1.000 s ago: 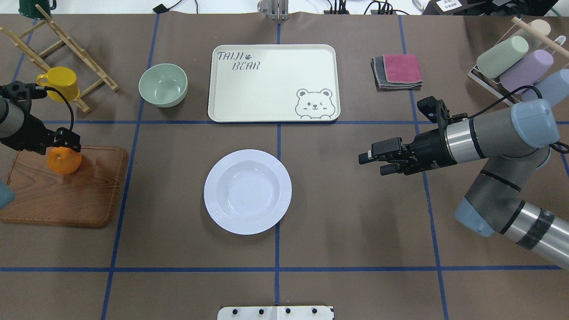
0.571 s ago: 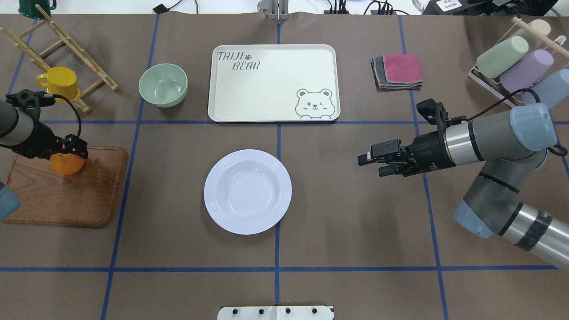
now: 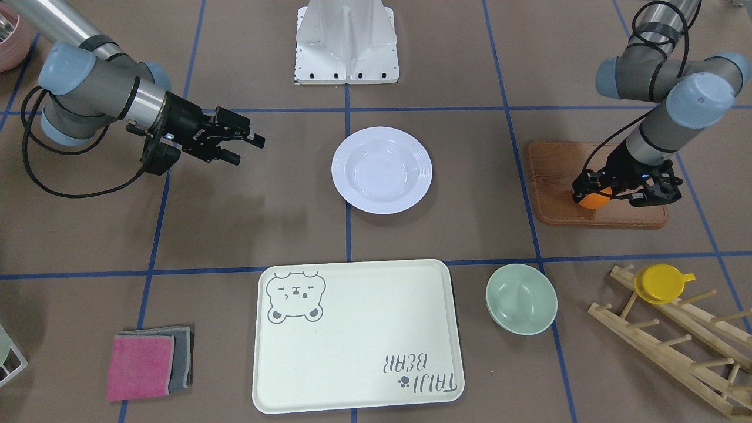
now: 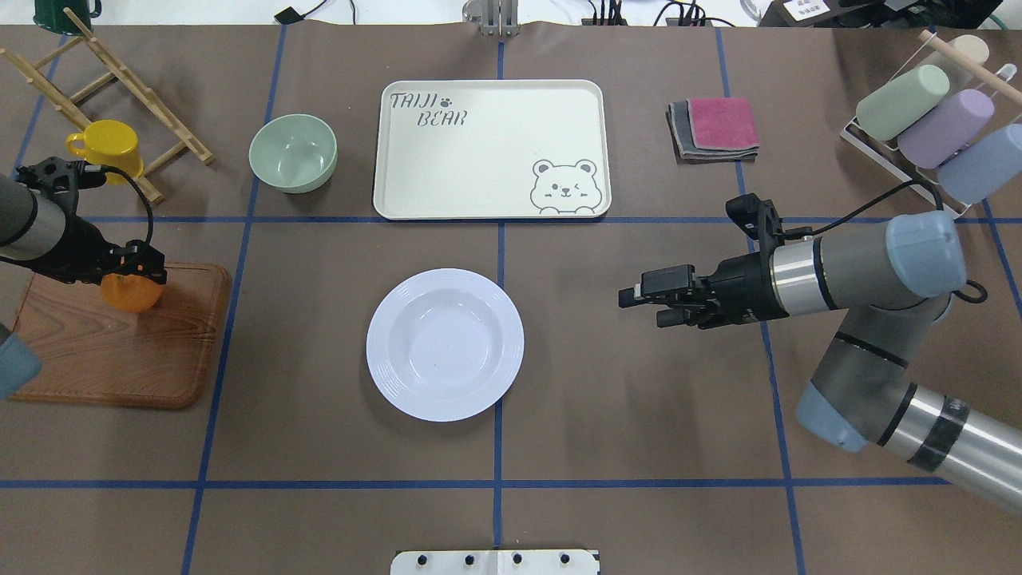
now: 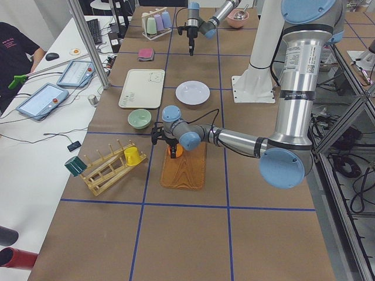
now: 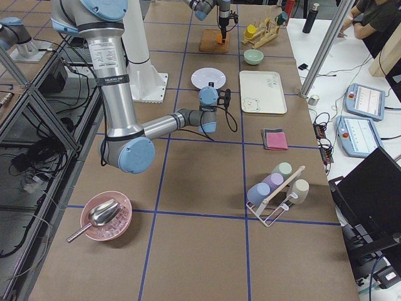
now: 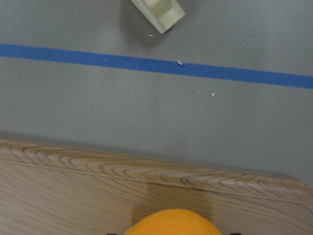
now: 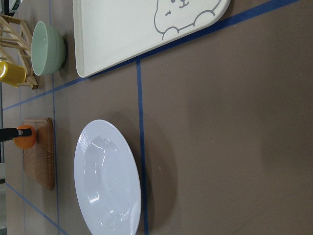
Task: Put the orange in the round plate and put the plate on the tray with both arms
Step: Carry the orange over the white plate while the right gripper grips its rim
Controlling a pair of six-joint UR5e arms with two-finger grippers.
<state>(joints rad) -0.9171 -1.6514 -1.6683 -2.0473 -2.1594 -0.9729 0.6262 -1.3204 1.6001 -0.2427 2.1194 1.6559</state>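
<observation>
Brown table; orange in left tool

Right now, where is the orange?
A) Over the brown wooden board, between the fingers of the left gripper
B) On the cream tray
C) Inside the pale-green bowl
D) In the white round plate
A: the orange is over the wooden board with the left gripper closed around it, and the round plate holds nothing.

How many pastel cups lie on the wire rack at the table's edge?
4, lying side by side: green cup, purple cup, blue cup, and, partly hidden beyond them in the overhead view, cream cup.
</observation>
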